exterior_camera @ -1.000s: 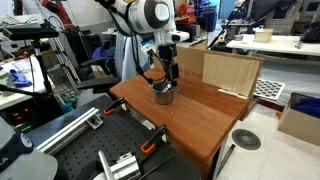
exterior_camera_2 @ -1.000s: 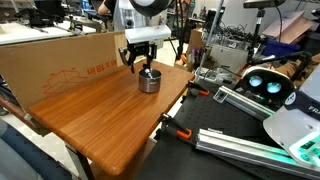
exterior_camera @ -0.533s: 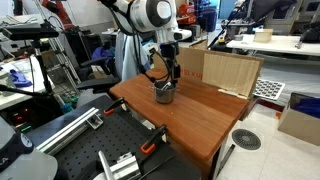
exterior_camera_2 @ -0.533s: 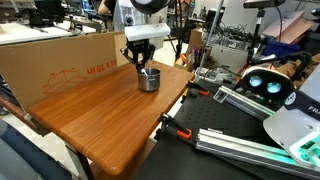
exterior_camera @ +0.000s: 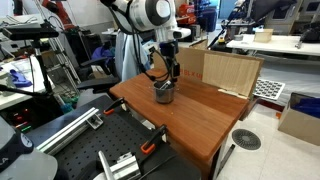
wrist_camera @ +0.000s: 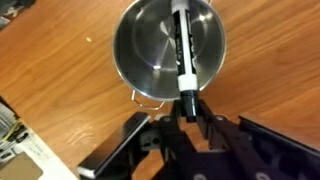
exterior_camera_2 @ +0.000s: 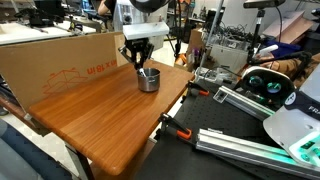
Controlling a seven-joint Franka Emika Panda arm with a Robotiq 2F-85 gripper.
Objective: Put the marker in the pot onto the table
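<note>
The small silver pot stands on the reddish-brown table, its thin wire handle pointing toward the wrist. The marker, white with a black label, leans inside the pot with its dark near end over the rim. My gripper is shut on that dark end, a finger on either side. In both exterior views the gripper points straight down into the pot near the table's far end. The marker is small but can be made out there.
A tan cardboard box stands along the table's back edge, close behind the pot. Bare wood stretches toward the table's near end. Clamps grip the table edge, and lab equipment surrounds the table.
The jaws have closed onto the marker's end. The arm and the pot have stayed almost where they were.
</note>
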